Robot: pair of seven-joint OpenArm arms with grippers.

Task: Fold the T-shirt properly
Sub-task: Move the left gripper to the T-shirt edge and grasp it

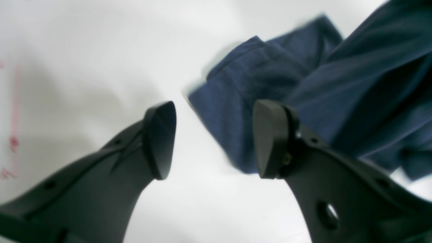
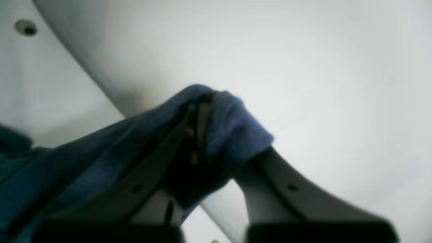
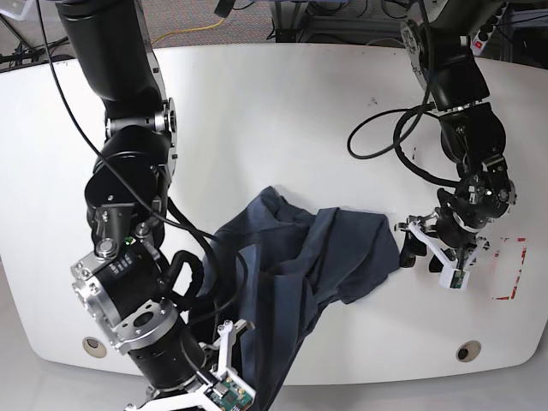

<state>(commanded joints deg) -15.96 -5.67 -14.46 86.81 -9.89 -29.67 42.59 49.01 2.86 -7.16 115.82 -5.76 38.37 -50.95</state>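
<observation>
The dark navy T-shirt (image 3: 317, 248) lies crumpled on the white table (image 3: 282, 111), plain side showing, no lettering visible. One part is pulled toward the table's front edge, where my right gripper (image 3: 229, 336) is. In the right wrist view that gripper (image 2: 202, 114) is shut on a bunched fold of the shirt (image 2: 233, 135), which drapes over its fingers and hides their tips. My left gripper (image 3: 413, 240) is open just beside the shirt's right edge. In the left wrist view it (image 1: 214, 138) stands open over the table with a hemmed edge of the shirt (image 1: 270, 74) between and beyond its fingers.
A red tape outline (image 3: 509, 270) marks the table near the left arm; red marks (image 1: 13, 141) also show in the left wrist view. A black cable (image 3: 377, 137) loops over the table's back right. Round holes (image 3: 468, 351) sit near the front edge.
</observation>
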